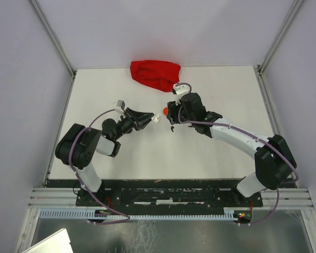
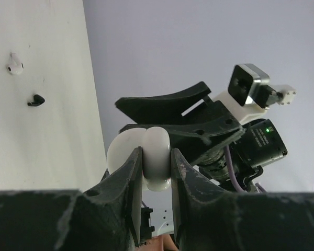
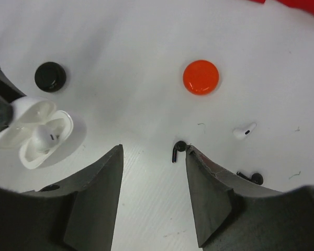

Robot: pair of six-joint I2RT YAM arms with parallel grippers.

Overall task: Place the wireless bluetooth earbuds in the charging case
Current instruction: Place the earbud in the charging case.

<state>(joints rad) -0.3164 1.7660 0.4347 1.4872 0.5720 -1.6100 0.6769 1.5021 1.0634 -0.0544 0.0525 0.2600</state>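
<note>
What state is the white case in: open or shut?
Open. The right wrist view shows the case with its lid swung back and one white earbud seated inside.

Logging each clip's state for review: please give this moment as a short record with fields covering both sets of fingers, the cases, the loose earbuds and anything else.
left fingers: shut on white case
white case: open, one seated earbud inside
right fingers: open, empty
loose earbuds: white earbud; two black earbuds, all on the table
other cases: black case, orange case, both lying on the table
extra: red cloth at the far edge
</note>
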